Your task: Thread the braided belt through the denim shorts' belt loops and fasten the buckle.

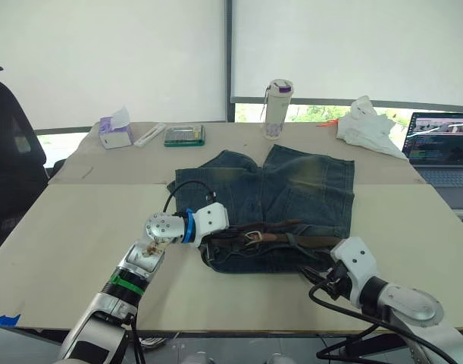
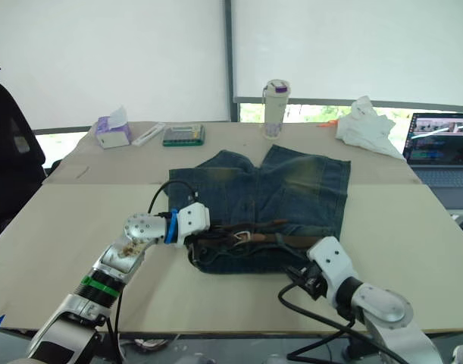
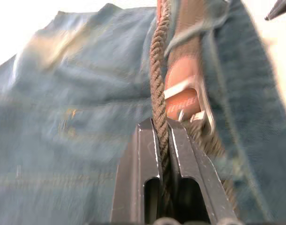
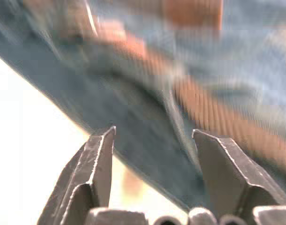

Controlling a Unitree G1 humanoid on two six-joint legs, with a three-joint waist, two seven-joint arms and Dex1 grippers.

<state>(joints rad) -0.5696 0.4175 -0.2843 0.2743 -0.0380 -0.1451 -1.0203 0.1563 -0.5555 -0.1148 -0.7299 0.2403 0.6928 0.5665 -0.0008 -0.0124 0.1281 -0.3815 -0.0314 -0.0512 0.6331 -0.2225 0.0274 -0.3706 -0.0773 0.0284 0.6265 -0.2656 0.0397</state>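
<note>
1. I see two pale tables point(image 1: 72, 250) carrying everything.
2. One pair of denim shorts point(image 1: 292, 189) lies flat on them, waistband toward me, stretched between my two grippers.
3. One braided belt point(image 1: 292, 241) runs along that waistband. From the left wrist camera I can make out one belt loop point(image 3: 213, 18) crossing over the strap ahead of the jaws.
4. My left gripper point(image 3: 160, 140) is clenched on a braided strand of the belt, its two black fingers point(image 3: 143, 159) pinching it.
5. My right gripper point(image 4: 152, 140) is released, jaws spread wide over the near edge of the shorts, with the belt just beyond them.
6. One silvery buckle point(image 3: 199, 101) sits just ahead of the left jaws, beside the gripped strand.
</note>
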